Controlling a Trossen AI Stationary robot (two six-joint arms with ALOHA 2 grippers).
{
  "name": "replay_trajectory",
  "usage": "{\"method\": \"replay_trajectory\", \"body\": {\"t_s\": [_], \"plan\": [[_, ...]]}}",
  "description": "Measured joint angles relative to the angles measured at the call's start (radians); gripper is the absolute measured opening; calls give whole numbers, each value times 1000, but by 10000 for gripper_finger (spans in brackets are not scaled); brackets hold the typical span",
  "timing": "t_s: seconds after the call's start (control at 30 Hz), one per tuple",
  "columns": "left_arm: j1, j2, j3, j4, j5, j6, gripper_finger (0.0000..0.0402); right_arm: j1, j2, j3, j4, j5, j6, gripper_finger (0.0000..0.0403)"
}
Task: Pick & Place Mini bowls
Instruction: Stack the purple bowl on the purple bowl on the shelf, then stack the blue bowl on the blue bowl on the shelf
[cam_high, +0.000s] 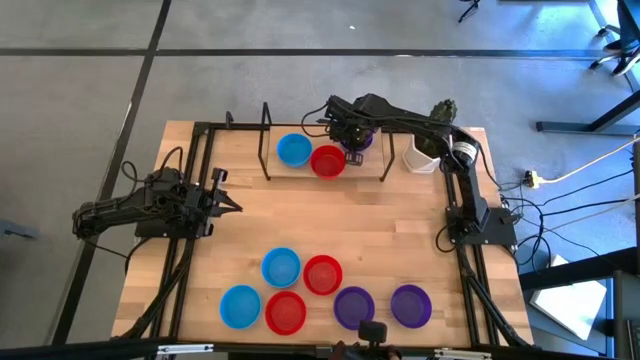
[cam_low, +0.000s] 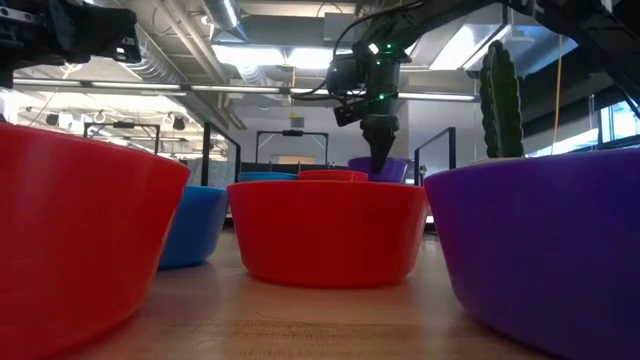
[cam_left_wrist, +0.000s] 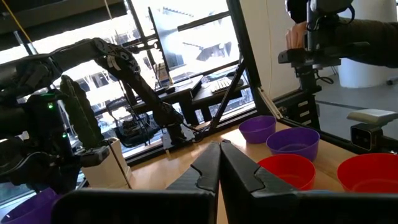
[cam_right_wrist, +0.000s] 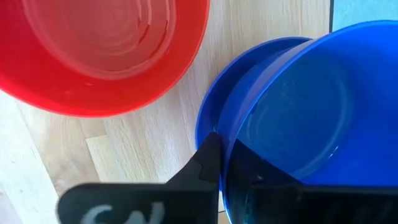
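Wooden table (cam_high: 385, 235) on grey floor (cam_high: 80, 90); right pincer (cam_high: 357, 143) grips a purple bowl (cam_high: 362, 146), left pincer (cam_high: 233, 207) closed, empty.

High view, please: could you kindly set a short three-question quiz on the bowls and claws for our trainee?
1. True or false: the left claw holds a bowl.
2. How many mini bowls sit in the cluster at the table's near end?
3. Which colour is the bowl at the right claw: A red, B blue, C purple?

Key: 1 false, it is shut and empty, over bare wood. 2 six: two blue, two red, two purple. 3 C, the purple bowl, next to the red bowl at the far end.
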Motion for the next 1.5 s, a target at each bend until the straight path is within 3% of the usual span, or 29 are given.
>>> {"method": "replay_trajectory", "body": {"t_s": [0.37, 1.07, 1.5], "plan": [[0, 0, 0, 0, 0, 0, 5, 3, 0, 0, -4, 0, 73, 7], [0, 0, 0, 0, 0, 0, 6, 16, 58, 0, 11, 31, 67, 10], [0, 0, 0, 0, 0, 0, 4, 16, 58, 1, 7, 34, 48, 86]]}}
